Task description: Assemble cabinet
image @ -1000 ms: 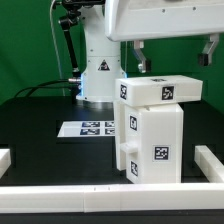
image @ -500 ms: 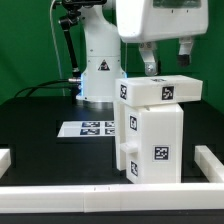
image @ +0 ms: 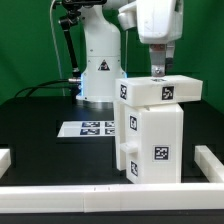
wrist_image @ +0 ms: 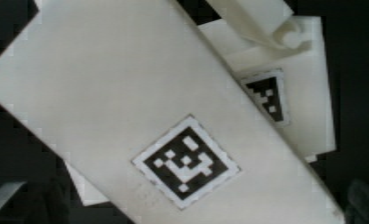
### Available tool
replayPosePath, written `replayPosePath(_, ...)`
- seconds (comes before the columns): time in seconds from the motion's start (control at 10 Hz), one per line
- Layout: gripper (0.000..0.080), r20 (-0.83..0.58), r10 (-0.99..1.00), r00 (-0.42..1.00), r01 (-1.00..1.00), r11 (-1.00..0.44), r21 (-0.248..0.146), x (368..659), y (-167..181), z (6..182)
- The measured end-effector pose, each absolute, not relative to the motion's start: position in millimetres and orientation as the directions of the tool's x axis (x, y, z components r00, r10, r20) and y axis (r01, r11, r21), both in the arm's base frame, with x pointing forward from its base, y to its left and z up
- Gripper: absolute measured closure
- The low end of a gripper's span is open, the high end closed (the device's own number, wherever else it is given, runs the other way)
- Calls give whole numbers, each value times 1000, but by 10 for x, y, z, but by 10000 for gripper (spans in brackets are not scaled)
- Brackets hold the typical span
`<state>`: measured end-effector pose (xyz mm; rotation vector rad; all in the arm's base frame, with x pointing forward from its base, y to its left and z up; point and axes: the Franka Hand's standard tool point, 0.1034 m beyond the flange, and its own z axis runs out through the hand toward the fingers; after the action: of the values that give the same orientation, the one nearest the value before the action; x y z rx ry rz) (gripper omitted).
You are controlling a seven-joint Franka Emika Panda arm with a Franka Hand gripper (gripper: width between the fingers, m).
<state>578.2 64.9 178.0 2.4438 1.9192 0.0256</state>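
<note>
The white cabinet [image: 155, 138] stands upright on the black table, right of the middle in the exterior view, with tags on its faces. A white tagged block [image: 160, 91] lies across its top, overhanging toward the exterior view's right. My gripper [image: 158, 70] hangs straight over this block, fingertips just above its top face, turned edge-on to the camera. It holds nothing and looks open. In the wrist view the block's tagged top face [wrist_image: 195, 155] fills the picture, with part of the cabinet [wrist_image: 279, 60] behind it.
The marker board [image: 88, 128] lies flat on the table left of the cabinet. The white robot base [image: 100, 70] stands behind it. A low white rail [image: 100, 196] runs along the front, with white blocks at the left [image: 5, 158] and right [image: 208, 160] edges.
The hand has turned about its vertical axis from broadside to edge-on. It has shifted toward the exterior view's left and come down closer to the top block. The cabinet has not moved.
</note>
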Motion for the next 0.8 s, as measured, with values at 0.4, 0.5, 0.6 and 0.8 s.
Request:
replayPosePath(0.4,3,-69,992,-108,994,110,20,5793,628,1688)
replayPosePath(0.5,3,-90,984,-156,987,158,16,5821,615,1672)
replayPosePath(0.6,3,-104,979,-177,984,179,14,5838,609,1658)
replayPosePath(0.8,3,-105,981,-164,986,166,14,5836,593,1643)
